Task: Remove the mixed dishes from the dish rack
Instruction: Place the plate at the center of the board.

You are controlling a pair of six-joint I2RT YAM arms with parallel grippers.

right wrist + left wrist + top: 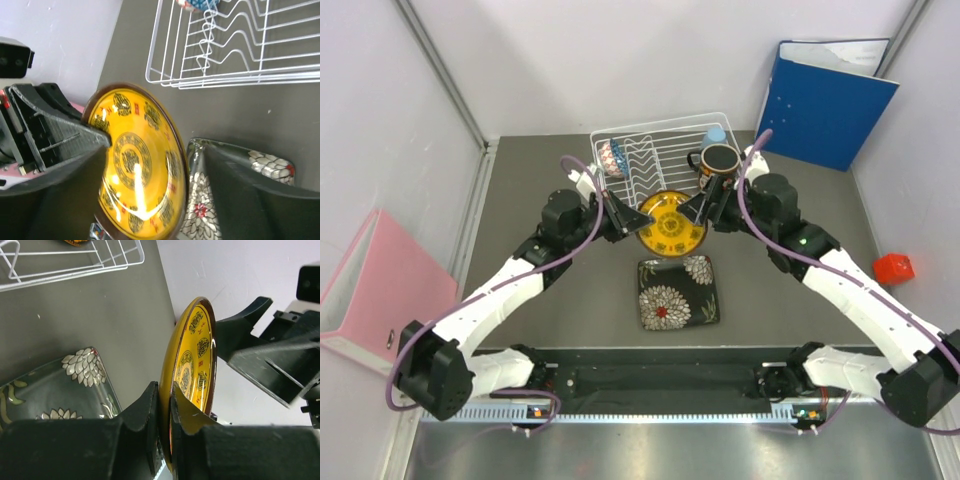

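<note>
The small round yellow patterned plate (670,225) is held face up above the table, just in front of the white wire dish rack (655,150). My left gripper (628,228) is shut on its left rim; the wrist view shows both jaws clamped on the plate (192,360) by my left gripper (165,390). My right gripper (698,212) is open, its fingers spread either side of the plate (135,165). The black square floral plate (678,292) lies flat on the table below. The blue mosaic bowl (612,157), light blue cup (714,136) and dark mug (719,163) stand in the rack.
A blue binder (830,100) leans at the back right. A pink folder (370,290) lies at the left wall. A small red object (894,267) sits at the right edge. The rack's zigzag slots (225,50) hold no plate.
</note>
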